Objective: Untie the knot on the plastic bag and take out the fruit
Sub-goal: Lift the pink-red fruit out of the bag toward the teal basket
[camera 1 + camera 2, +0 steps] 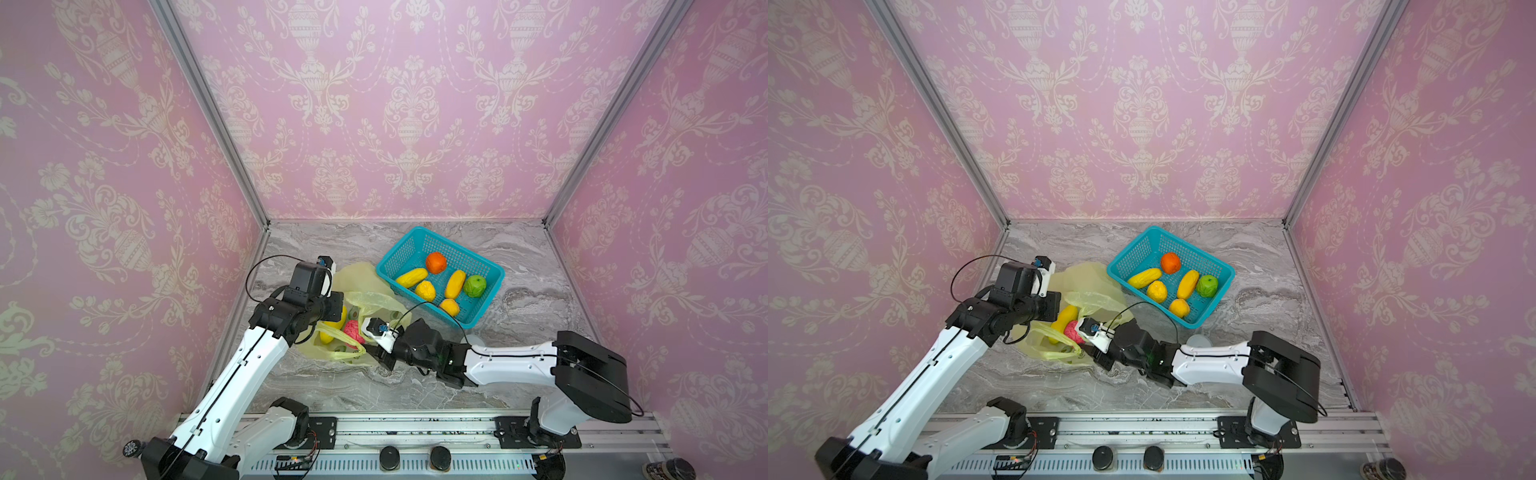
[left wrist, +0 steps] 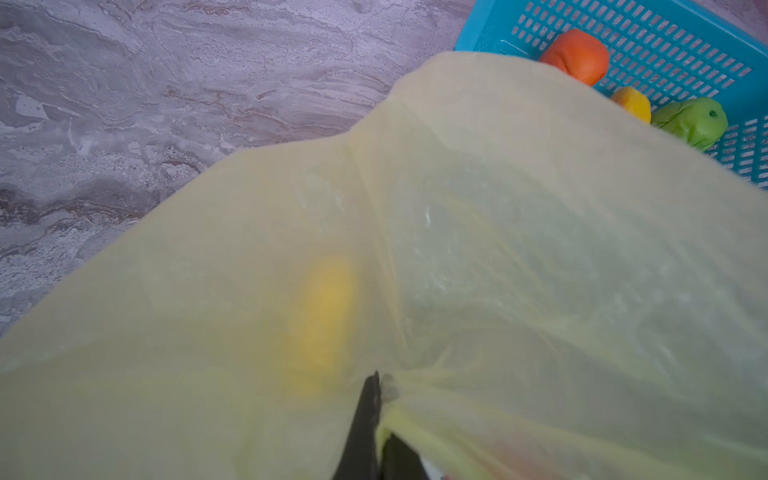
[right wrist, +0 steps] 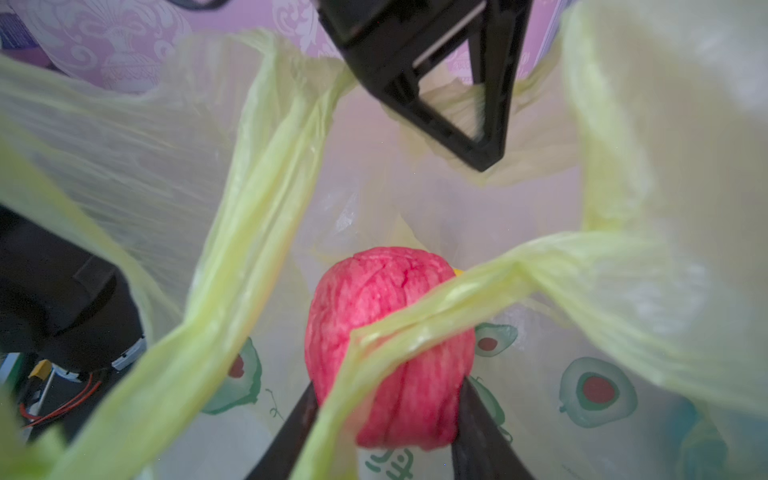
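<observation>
Where the grey marbled counter (image 1: pixel 519 311) runs back to the right, we see a teal basket (image 1: pixel 405 249) (image 1: pixel 1136 251) holding an orange-red ball (image 1: pixel 436 262), a green apple (image 1: pixel 475 286), two long yellow pieces (image 1: pixel 411 277) (image 1: pixel 455 284) and two orange-yellow round ones (image 1: pixel 425 290) (image 1: pixel 449 307). A pale round thing (image 1: pixel 1198 341) sits in front of the basket, partly hidden by the right arm (image 1: pixel 507 361). In both top views the plastic bag (image 1: pixel 361 276) (image 1: pixel 1088 276) lies slumped just left of the basket, its left and right sides partly covered by the wrists. It is thin, translucent yellow-green, printed with small green fruit, and its mouth gapes open towards the front. The left end effector (image 2: pixel 376 415) is pressed together on a fold of the bag's edge, lifting the film like a tent over a long yellow fruit (image 2: pixel 328 316) (image 1: pixel 1065 320) inside. The right end effector (image 3: pixel 386 390) reaches into the mouth and grips a pink-red fruit (image 3: pixel 386 311) (image 1: pixel 353 330) between its fingers (image 3: pixel 307 399). One crumpled handle loop (image 3: pixel 436 316) crosses in front of that fruit, touching it, and a second handle (image 3: pixel 257 208) stretches past beside it.
</observation>
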`<state>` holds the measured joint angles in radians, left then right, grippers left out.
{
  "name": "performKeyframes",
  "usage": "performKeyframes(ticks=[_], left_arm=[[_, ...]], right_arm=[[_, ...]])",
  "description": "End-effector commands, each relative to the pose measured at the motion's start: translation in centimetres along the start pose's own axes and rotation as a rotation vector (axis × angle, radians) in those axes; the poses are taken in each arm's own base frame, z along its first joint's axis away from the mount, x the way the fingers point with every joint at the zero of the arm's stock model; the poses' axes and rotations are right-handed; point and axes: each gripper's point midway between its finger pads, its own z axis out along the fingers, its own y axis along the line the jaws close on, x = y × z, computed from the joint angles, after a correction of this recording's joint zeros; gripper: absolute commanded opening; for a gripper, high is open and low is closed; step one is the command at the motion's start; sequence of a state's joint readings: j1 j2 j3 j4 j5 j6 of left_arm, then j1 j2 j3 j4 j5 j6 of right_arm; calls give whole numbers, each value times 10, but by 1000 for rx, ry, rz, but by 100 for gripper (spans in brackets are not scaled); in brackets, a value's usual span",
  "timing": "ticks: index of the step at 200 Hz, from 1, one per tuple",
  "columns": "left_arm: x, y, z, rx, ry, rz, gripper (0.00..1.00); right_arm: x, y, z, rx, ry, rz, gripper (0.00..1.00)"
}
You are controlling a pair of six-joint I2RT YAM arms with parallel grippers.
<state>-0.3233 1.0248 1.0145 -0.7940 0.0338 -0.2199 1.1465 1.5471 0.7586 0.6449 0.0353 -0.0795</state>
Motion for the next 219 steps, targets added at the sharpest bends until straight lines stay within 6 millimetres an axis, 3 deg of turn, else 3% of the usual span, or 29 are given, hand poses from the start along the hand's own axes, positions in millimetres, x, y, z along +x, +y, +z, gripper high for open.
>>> performKeyframes(ticks=[1,36,69,110,138,181,219], left_arm=[[-1,5,-2,-19,6,-13,0],[-1,5,-2,-21,6,-15,0],[-1,4,-1,-14,7,-15,0],[-1,4,-2,-11,7,-15,0],[0,4,-1,-13,10,-16,0],[-1,4,-2,-13,8,-16,0],[-1,4,-1,-12,7,-16,0]], right_arm=[[-16,3,-20,-27,-74,-13,23],[-31,-5,-44,10,-133,-4,22],[-46,-44,-68,194,-161,43,21],[-43,-92,-93,426,-125,63,19],[-46,-123,-125,520,-173,125,18],[-23,-191,-164,682,-147,307,17],[5,-225,-168,710,-81,431,18]])
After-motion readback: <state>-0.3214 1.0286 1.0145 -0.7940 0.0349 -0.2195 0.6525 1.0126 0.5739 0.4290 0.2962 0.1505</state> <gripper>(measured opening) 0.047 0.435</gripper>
